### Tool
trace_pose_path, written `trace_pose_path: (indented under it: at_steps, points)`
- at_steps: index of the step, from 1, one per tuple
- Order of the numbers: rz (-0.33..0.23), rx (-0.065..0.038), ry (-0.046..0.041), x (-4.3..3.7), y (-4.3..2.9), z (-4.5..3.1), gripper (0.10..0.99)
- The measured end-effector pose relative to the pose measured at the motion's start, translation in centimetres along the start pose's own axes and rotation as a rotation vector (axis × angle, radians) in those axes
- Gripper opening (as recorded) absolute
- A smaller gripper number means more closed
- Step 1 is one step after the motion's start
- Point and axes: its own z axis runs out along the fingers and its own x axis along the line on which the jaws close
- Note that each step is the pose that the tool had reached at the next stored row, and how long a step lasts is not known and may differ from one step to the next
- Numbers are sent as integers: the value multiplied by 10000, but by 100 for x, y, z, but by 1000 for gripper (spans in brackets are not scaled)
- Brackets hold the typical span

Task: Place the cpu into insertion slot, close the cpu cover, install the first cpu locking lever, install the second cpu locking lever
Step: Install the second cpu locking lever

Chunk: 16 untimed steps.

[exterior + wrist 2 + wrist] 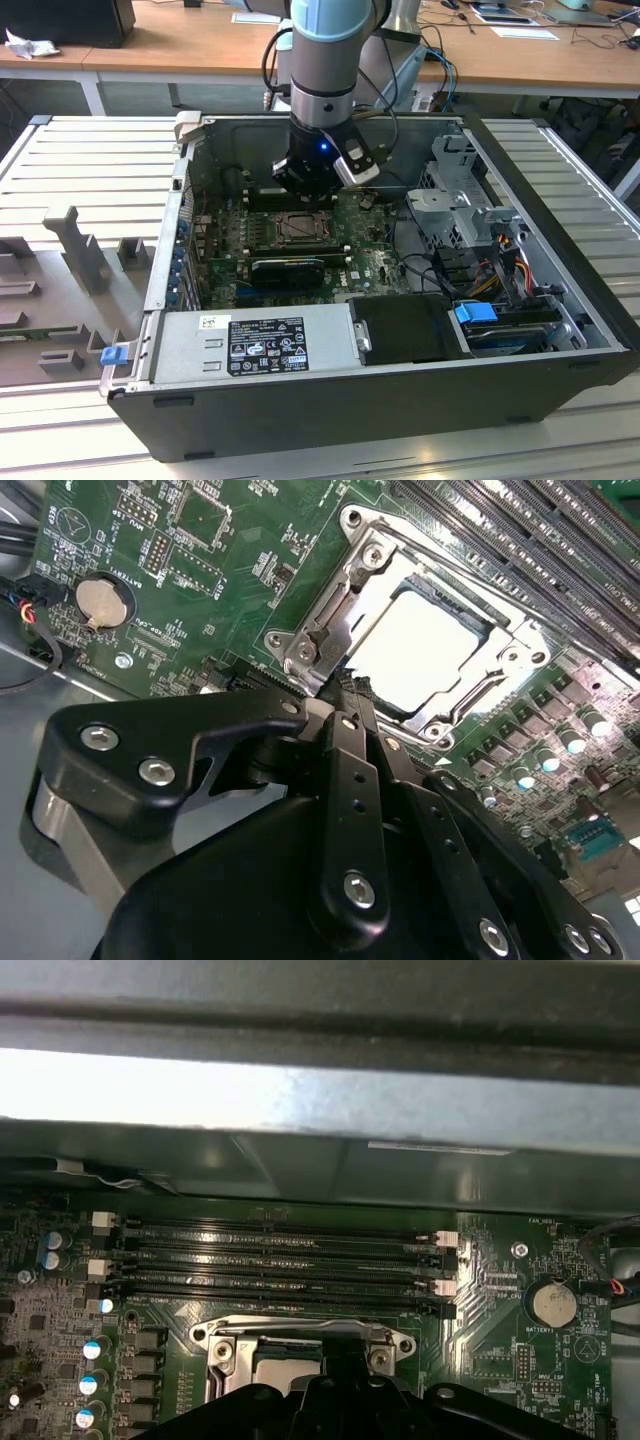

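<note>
Pale silver square cpu (pixel 425 645) sits seated in the dark-framed insertion slot (pixel 497 632) on the green circuit board (pixel 215 575). Thin silver metal cpu cover (pixel 345 605) lies down flat around it, chip showing through the window. Black claw (pixel 345 685) is pinched narrow, tips at the cover's edge, holding nothing. Black memory slots (pixel 280 1265) run just beside the socket.

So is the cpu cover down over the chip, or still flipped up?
Down: the cpu cover lies flat around the cpu, whose pale top shows through its window.
</note>
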Motion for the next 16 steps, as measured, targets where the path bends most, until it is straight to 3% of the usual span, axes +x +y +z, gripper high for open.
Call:
trace_pose_path:
  at_steps: [16]
  points:
    - [0, -5, -1, 2, -42, -70, 106]
